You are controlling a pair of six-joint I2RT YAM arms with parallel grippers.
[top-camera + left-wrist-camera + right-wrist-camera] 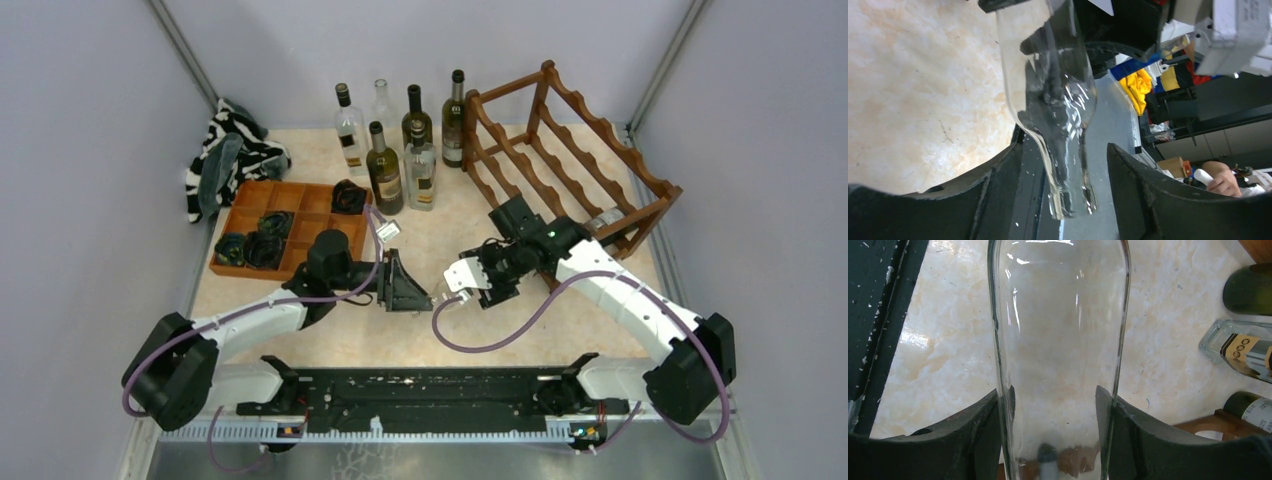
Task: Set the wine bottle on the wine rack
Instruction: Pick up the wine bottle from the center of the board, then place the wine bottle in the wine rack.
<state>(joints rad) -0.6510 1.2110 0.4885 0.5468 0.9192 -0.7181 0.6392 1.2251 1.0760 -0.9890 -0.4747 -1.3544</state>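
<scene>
Pale lavender walls on 3 sides — beige marbled tabletop, evenly lit.

Marbled table; bottles, rack, tray, cloth

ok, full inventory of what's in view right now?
wine rack: 1, dark reddish-brown, back right of table
standing bottles: 6, dark green and clear, back centre, left of the rack
racked bottle: 1, dark, lying in the rack's lowest tier, near end
clear bottle: 1, colourless, mid-table between the two grippers
compartment tray: 1, orange-brown, left side
rolled items: about 4, dark, in the tray's compartments
striped cloth: 1, black and white, back left corner
table: 1, beige marbled top
left gripper: 1, black, open, fingers either side of the clear bottle's neck
right gripper: 1, black, shut on the clear bottle's body
</scene>
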